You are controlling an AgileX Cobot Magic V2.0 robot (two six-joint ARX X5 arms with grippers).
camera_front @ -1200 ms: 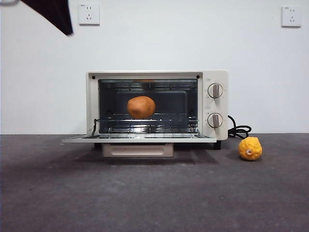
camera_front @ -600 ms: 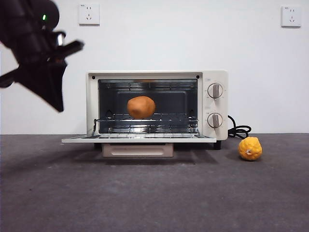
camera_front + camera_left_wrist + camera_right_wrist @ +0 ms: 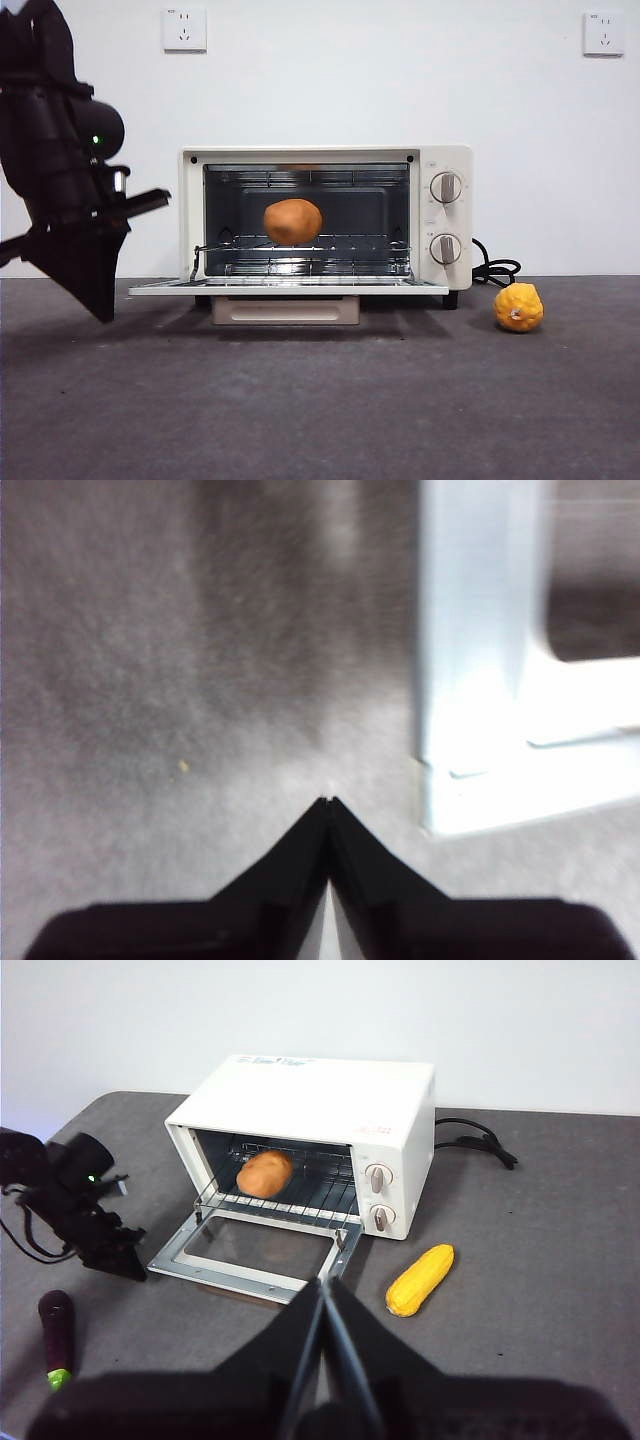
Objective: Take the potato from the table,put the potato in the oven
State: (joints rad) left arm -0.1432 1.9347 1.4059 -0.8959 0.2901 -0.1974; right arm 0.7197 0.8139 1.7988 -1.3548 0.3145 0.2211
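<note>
The brownish-orange potato [image 3: 293,221] [image 3: 264,1173] lies on the wire rack inside the cream-white oven [image 3: 447,160] [image 3: 310,1085]. The oven's door [image 3: 290,287] [image 3: 250,1260] is folded down flat. My left gripper [image 3: 104,314] [image 3: 330,802] hangs shut and empty just left of the door's left end, a little above the grey table [image 3: 320,400]. The left wrist view shows the door's white corner [image 3: 480,680] beside it. My right gripper [image 3: 322,1285] is shut and empty, high up and well back from the oven.
A bumpy yellow fruit [image 3: 518,307] [image 3: 420,1280] lies on the table right of the oven. The black power cord [image 3: 495,270] curls behind it. A dark purple eggplant [image 3: 55,1330] lies near the table's left front.
The left arm has come down from the top left corner to table level beside the open door. The potato, oven and yellow fruit have not moved.
</note>
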